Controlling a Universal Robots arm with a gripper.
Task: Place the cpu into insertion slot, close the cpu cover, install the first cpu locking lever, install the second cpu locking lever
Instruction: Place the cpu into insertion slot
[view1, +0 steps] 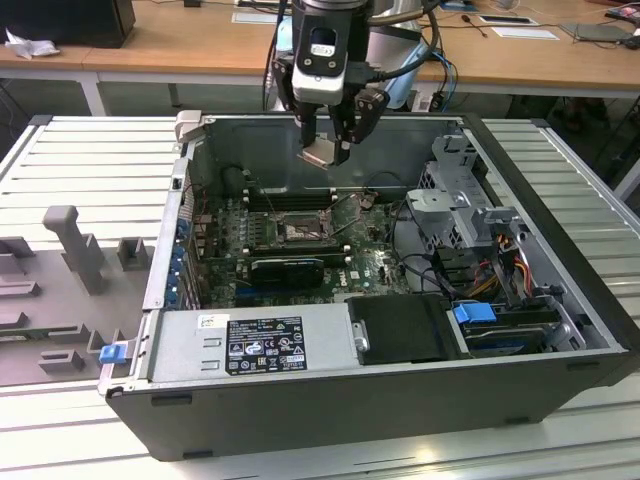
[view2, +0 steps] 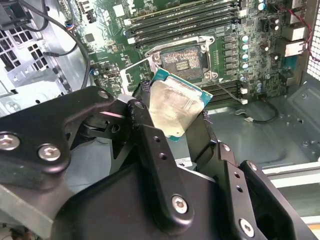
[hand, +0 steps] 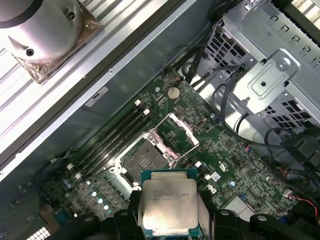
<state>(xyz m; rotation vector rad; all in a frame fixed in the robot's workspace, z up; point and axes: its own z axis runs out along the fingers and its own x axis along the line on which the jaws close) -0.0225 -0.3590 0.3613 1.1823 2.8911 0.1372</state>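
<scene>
My gripper (view1: 326, 150) is shut on the cpu (view1: 322, 153), a flat square chip with a pale silver top, gripped by its two opposite edges. It hangs well above the green board, inside the open computer case near its back wall. The cpu (view2: 172, 107) fills the space between the black fingers (view2: 143, 107) in both wrist views, as does the cpu (hand: 168, 205). Below lies the insertion slot (hand: 143, 160), bare, with its contact field showing; the same slot (view2: 187, 59) (view1: 300, 231) sits beside the long memory slots. The cpu cover (hand: 178, 131) stands flipped up at one side of the slot.
The case wall (view1: 330, 130) is close behind the gripper. A black card (view1: 288, 268) lies in front of the slot, memory slots (view1: 288, 198) behind it. A grey drive cage (view1: 455, 200) with cables stands at the exterior view's right, the power supply (view1: 250, 340) in front.
</scene>
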